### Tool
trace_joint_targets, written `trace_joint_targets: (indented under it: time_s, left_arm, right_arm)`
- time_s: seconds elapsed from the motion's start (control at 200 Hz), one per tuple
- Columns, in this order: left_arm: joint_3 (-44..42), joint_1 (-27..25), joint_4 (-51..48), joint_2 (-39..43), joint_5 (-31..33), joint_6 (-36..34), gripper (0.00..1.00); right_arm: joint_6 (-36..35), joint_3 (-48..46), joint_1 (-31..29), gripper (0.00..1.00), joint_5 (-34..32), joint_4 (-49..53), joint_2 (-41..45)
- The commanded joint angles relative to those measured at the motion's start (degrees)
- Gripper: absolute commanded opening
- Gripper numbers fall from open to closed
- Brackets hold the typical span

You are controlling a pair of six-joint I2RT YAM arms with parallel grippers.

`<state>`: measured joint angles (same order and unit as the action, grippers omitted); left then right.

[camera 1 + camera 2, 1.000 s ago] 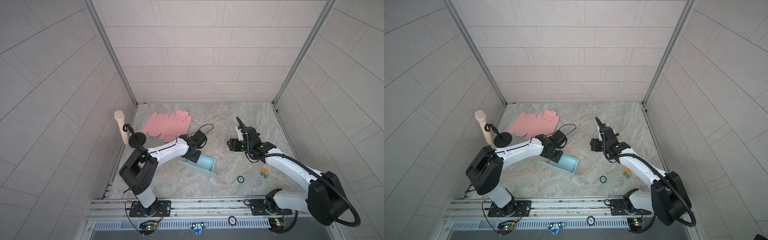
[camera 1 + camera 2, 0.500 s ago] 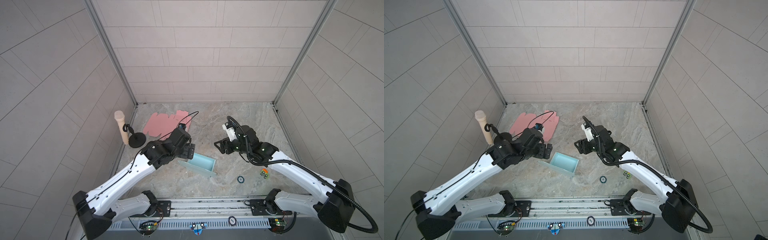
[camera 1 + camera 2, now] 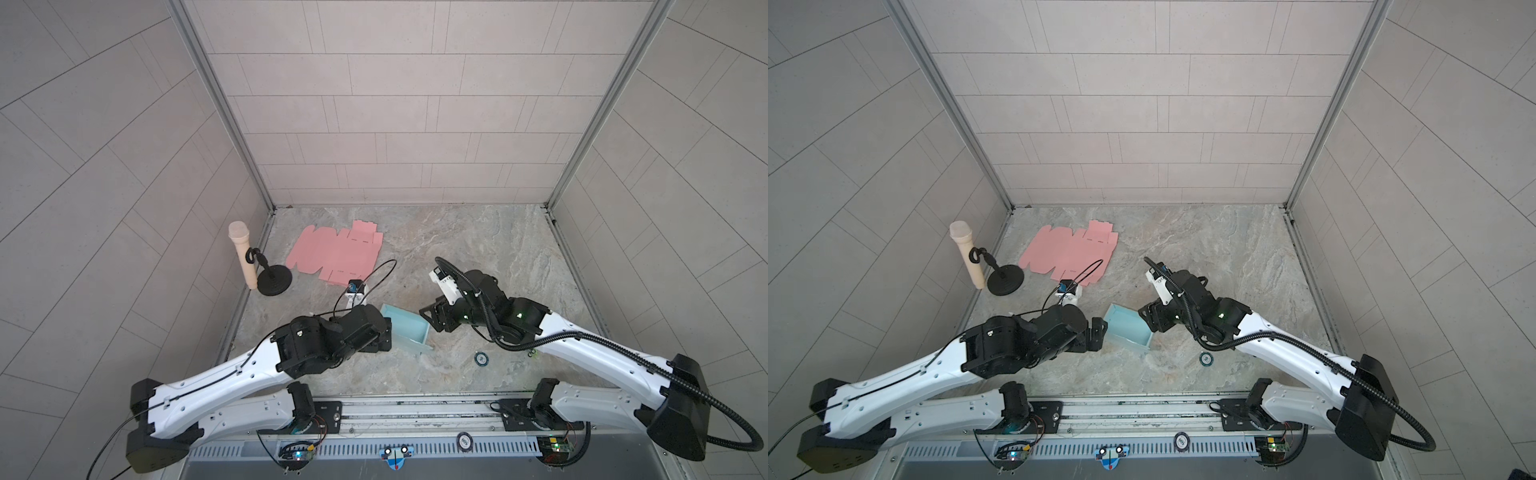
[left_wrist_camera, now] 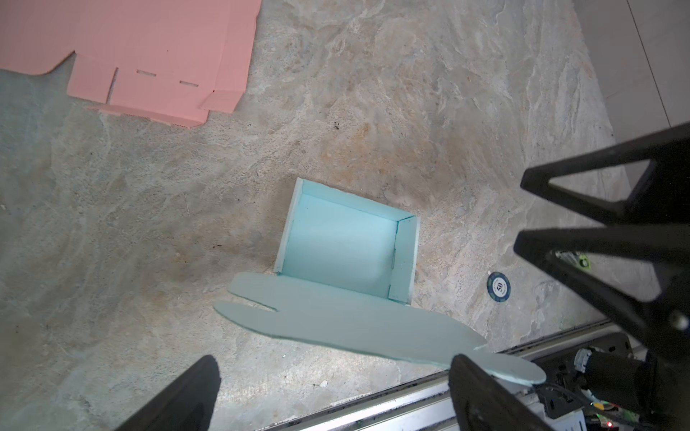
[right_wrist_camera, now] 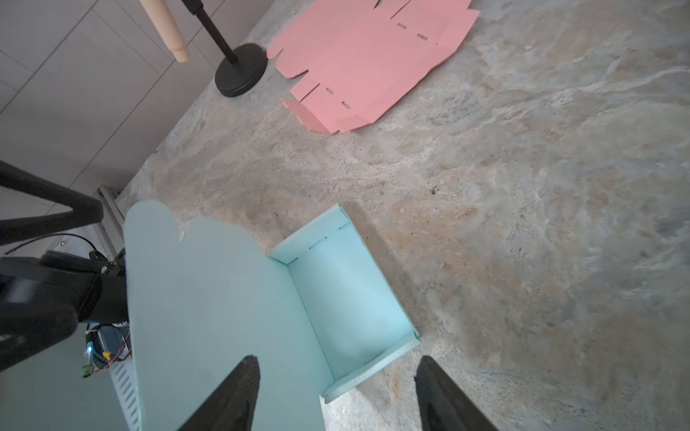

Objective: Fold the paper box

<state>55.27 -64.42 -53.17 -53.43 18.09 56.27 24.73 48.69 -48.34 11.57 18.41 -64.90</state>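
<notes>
Marbled stone tabletop (image 3: 478, 249), mid-frame: open, empty left gripper (image 4: 332, 360) and right gripper (image 5: 338, 358) flank the pale-blue paper box (image 3: 405, 330), apparently poised to fold its raised lid flap (image 5: 194, 298).

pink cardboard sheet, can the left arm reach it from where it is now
Probably yes: the pink cardboard sheet lies flat beyond the left gripper, only bare table between, and the jaws are open and empty. The microphone stand stands off to one side.
</notes>
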Motion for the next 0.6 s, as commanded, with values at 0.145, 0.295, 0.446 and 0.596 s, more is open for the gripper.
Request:
trace_joint_targets:
  time_s: [0.145,0.295,0.446,0.596]
  left_arm:
    - [-2.51,-0.4,3.38,-1.06,1.46,7.27,0.95]
    - [-2.89,-0.79,5.35,-2.79,0.66,7.43,0.92]
    - [-2.98,-0.84,6.81,-4.24,0.29,7.19,0.87]
    - [-3.21,-0.8,7.48,-5.14,0.11,7.01,0.77]
  right_arm:
    - [2.73,-3.42,-4.8,0.69,-4.98,0.24,2.92]
    - [3.51,-4.3,-7.19,0.68,-5.68,-0.31,3.2]
    - [3.92,-3.45,-9.45,0.68,-6.11,-0.31,3.14]
    - [3.62,-2.73,-11.53,0.68,-6.3,-0.73,2.27]
